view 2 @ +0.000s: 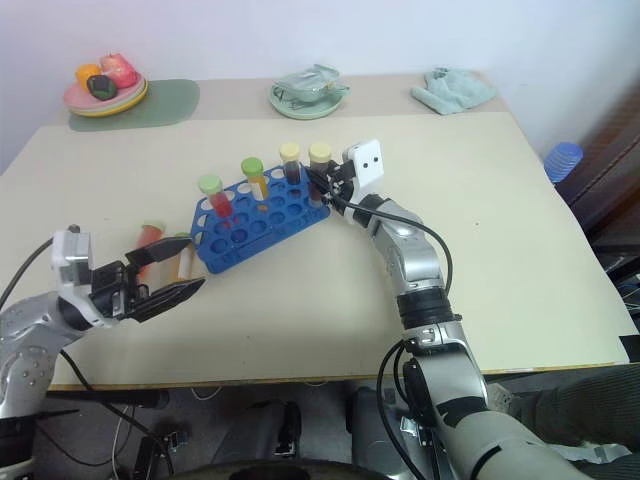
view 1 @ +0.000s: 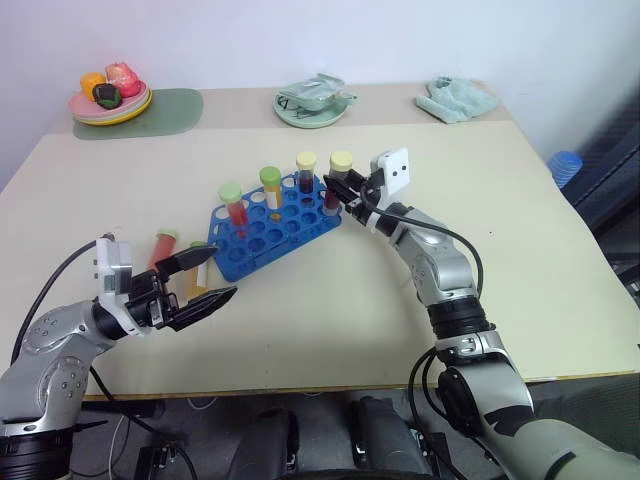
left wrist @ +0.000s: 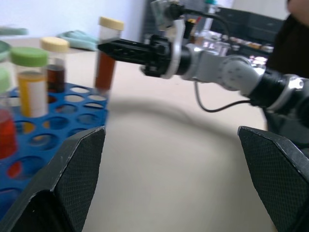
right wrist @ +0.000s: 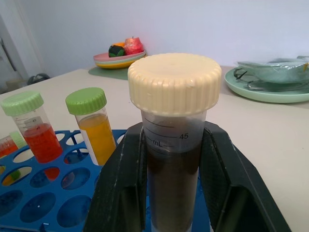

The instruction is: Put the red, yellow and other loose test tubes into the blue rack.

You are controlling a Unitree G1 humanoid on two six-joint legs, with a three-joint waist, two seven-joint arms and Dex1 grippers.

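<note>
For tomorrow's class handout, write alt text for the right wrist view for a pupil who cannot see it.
The right gripper is shut on a pale-yellow-capped tube of dark brown liquid, upright over the blue rack. Beside it, a red tube and a yellow-orange tube, both green-capped, stand in the rack.

The place looked like a robotics test room dressed as a lab bench rather than a true laboratory. A plain beige worktop (view 1: 330,300) stood against a bare pale wall, carrying a blue rack (view 1: 275,228) of capped tubes beside household props: a stack of plates with toy food (view 1: 110,98), a green dish (view 1: 313,104) and a folded cloth (view 1: 456,99). Loose cables (view 1: 140,440) trailed under the worktop's near edge.
</note>
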